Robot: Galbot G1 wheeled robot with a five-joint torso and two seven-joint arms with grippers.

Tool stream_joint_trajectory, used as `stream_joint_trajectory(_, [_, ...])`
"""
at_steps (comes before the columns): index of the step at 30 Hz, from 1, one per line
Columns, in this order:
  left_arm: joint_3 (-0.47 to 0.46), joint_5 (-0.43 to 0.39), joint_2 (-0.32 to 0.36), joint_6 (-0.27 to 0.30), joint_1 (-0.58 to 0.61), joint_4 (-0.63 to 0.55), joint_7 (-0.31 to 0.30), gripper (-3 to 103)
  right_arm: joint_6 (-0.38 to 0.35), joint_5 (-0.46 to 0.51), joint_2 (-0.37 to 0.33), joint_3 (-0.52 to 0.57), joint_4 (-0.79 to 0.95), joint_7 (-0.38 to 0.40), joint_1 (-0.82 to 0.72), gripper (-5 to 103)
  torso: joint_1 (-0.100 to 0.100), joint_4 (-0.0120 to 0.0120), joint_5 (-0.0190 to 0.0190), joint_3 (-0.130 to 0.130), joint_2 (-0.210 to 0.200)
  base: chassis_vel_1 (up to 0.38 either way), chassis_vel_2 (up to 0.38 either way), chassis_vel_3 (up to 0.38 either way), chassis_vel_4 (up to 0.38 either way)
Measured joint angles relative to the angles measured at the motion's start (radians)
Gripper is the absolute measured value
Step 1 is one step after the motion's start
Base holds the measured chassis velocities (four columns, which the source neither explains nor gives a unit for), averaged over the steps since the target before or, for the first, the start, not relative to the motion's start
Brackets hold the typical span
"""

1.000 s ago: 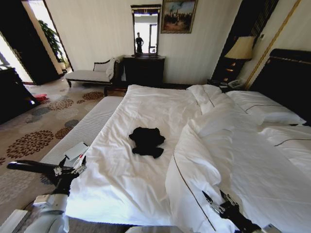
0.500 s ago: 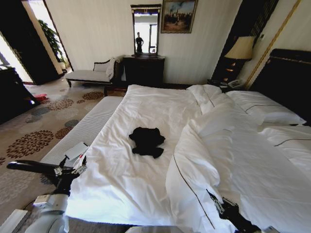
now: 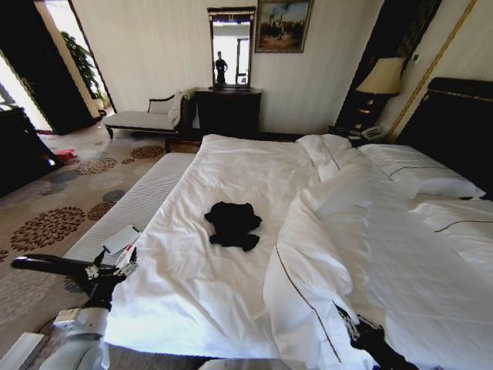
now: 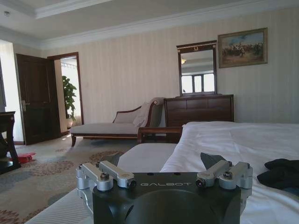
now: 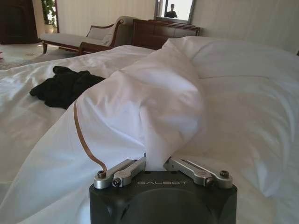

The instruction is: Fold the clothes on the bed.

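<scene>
T-shirt (image 3: 233,224) is seen crumpled in a dark lump approx mid-bed, on the flat part of the white duvet (image 3: 223,285), well apart from both grippers. No clear collar/hem direction can be made out; the lump's long axis runs roughly toward the far wall, w/ two small lobes spread sideways at the far end. Fabric reads soft, matte black, heavily bunched. Same lump is caught in right wrist view (image 5: 65,86) and at the edge of left wrist view (image 4: 281,173).

Bed (image 3: 154,196): white duvet w/ shallow wrinkles, smooth cotton look; a folded-back section w/ thin brown piping is heaped on the robot's right half. White pillows (image 3: 420,173) lie against a dark headboard (image 3: 454,123). A ribbed white mattress edge is exposed on the robot's left side.

Right gripper (image 3: 348,324) is low at the near right, in the heaped duvet. In right wrist view its fingers (image 5: 122,171) are pinched on a fold of duvet cloth rising between them (image 5: 155,173).

Left gripper (image 3: 115,262) is held off the bed's near left corner, over the ribbed mattress edge, nothing grasped; jaws are spread wide in left wrist view (image 4: 164,175).

Floral-patterned carpet, chaise (image 3: 146,117), dark wood dresser (image 3: 228,112) w/ mirror are noted behind.
</scene>
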Motion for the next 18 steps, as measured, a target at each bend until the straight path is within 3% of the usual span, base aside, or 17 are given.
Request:
stream_joint_trajectory(8, [-0.002, -0.003, -0.007, 0.001, -0.010, 0.003, -0.002, 99, 0.061, 0.037, 0.105, 0.098, -0.023, 0.119, -0.015, 1, 0.000, -0.0003, 0.0000, 0.000, 0.000, 0.000, 0.000, 0.000, 0.000])
stream_joint_trajectory(18, [0.005, -0.007, -0.001, 0.015, -0.038, 0.005, -0.006, 99, 0.096, 0.082, 0.166, 0.256, -0.080, 0.163, -0.007, 1, 0.000, -0.0002, 0.0001, 0.000, 0.000, 0.000, 0.000, 0.000, 0.000])
